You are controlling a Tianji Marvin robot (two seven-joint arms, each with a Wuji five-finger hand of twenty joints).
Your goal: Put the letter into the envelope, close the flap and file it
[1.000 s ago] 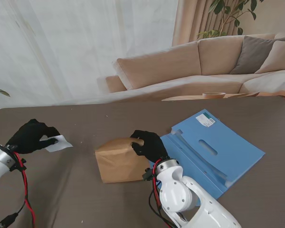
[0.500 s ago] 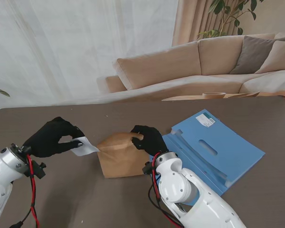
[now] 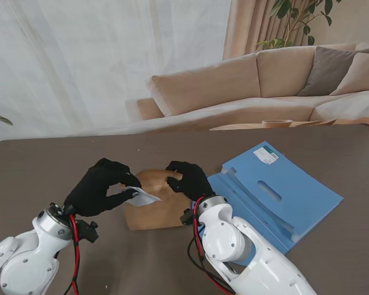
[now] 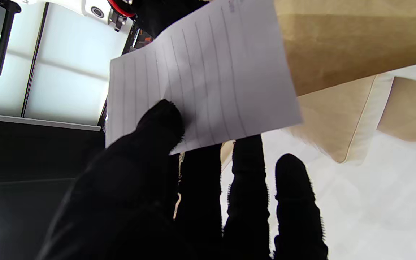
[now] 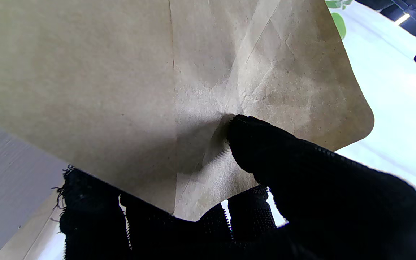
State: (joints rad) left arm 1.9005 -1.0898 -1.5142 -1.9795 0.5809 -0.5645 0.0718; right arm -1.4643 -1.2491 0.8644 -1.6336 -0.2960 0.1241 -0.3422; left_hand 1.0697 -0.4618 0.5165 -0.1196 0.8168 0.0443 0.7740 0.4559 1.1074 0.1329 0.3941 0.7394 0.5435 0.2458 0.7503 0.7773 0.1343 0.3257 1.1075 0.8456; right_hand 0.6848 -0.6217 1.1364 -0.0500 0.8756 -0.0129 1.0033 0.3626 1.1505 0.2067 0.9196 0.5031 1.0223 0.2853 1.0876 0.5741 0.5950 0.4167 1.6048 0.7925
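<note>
The white lined paper letter (image 3: 141, 197) is pinched by the left hand (image 3: 99, 187) over the brown kraft paper envelope (image 3: 152, 212), whose flap is gripped by the right hand (image 3: 187, 179). The letter's leading edge should be levelled with the mouth, kept wide open.

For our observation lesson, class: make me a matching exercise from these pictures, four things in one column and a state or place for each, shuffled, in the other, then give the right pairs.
Things:
1. white lined paper letter
2. brown kraft paper envelope
3. blue plastic file folder
4. right robot hand

States or places:
A. lies open on the table, to the right
B. pinches the envelope's flap
C. pinched in the left robot hand, over the envelope
D. lies between both hands, flap lifted

Pairs: 1-C, 2-D, 3-A, 4-B
</note>
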